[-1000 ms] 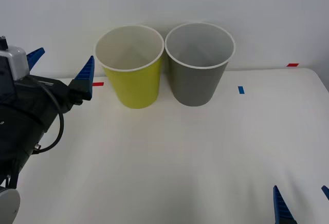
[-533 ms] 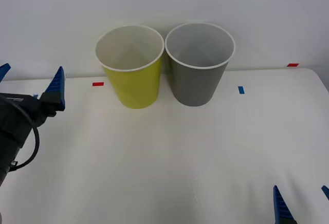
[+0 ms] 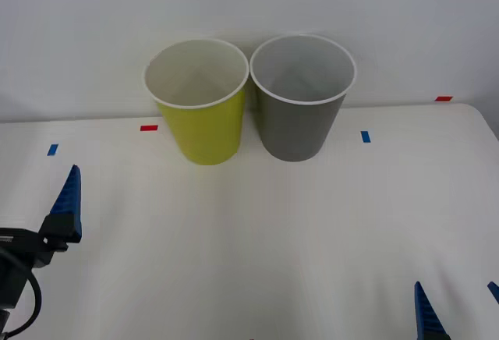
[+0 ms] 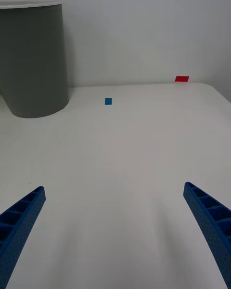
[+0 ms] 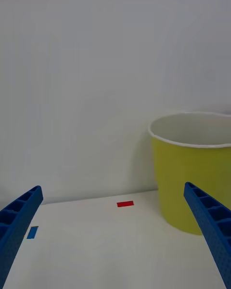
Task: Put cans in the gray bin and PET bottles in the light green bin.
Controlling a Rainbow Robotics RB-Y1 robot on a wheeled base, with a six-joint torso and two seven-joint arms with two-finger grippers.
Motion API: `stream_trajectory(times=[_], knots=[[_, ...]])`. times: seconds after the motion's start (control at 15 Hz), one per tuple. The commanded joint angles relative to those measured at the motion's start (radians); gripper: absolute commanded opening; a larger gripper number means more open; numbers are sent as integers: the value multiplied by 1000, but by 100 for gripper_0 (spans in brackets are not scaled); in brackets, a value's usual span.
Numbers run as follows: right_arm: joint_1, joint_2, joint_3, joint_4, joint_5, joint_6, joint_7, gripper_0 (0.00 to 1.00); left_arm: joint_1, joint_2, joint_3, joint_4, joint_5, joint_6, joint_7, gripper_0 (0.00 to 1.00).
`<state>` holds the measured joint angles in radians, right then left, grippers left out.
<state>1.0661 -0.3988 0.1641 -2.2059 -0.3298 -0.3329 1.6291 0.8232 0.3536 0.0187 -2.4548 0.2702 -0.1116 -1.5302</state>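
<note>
1. Nothing readable anywhere, no text, brand, or number.
2. Plain sides on the light green bin (image 3: 204,122) and gray bin (image 3: 300,118).
3. Blank red and blue tape marks on the tabletop (image 3: 273,239).

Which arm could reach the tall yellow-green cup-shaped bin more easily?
Probably the left. The open left gripper sits on the table's left side, facing the yellow-green bin. The open right gripper sits at the right, facing the tall dark-gray bin instead.

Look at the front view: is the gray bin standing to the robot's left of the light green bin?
No. The gray bin stands on the robot's right of the light green bin, the two side by side at the table's far edge.
</note>
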Motion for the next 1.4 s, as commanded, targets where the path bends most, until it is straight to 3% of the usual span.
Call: stream_trajectory(times=[0.07, 0.47, 0.67, 0.8, 1.4], knots=[[0, 0, 0, 0, 0, 0, 0, 100, 73, 21, -60, 83, -14, -145, 21, 100], [0, 0, 0, 0, 0, 0, 0, 100, 238, 27, -114, 114, -34, -249, 32, 100], [0, 0, 0, 0, 0, 0, 0, 100, 257, 42, -157, 218, -57, -433, 32, 100], [0, 0, 0, 0, 0, 0, 0, 100, 274, 45, -174, 272, -69, -491, 32, 100], [0, 0, 0, 0, 0, 0, 0, 100, 327, 44, -192, 295, -82, -511, 32, 100]])
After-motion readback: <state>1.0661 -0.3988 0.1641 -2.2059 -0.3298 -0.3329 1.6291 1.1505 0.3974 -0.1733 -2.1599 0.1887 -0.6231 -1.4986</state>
